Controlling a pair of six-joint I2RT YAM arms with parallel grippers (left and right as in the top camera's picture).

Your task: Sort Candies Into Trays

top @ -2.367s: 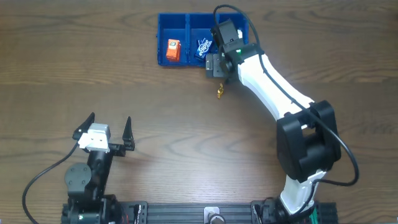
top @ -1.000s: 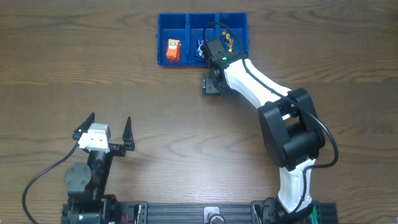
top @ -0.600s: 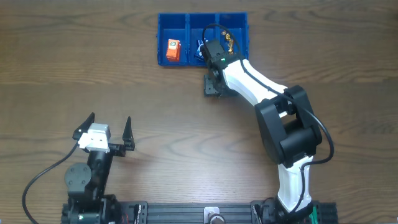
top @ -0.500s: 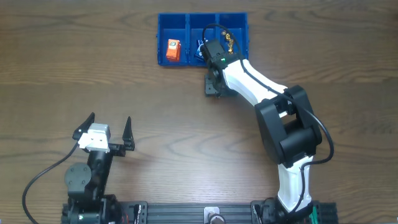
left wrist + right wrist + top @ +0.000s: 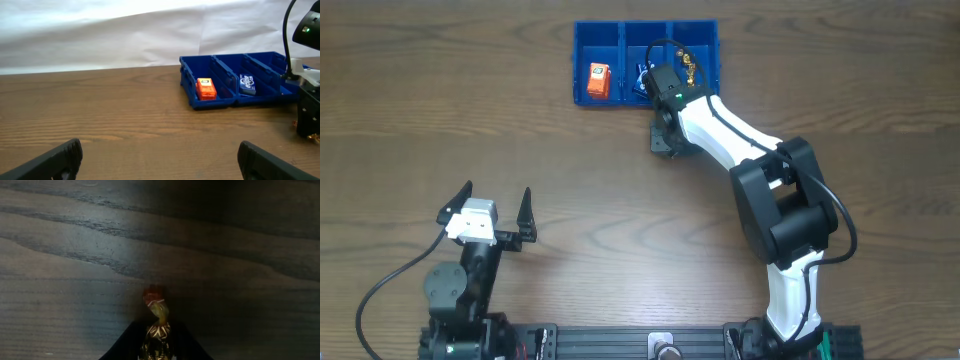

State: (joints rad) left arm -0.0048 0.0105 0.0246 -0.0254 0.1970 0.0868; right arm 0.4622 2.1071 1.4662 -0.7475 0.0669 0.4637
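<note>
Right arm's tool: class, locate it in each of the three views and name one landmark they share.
Top view: the right tool sits over the table just in front of the blue tray.
Left wrist view: the tool hangs low in front of the tray.
Right wrist view: the tool is shut on a gold-wrapped candy lying on the table.
Shared landmark: the dark wooden table.

The right claw (image 5: pixel 662 140) is pinched closed, the left claw (image 5: pixel 497 192) spread wide.
</note>
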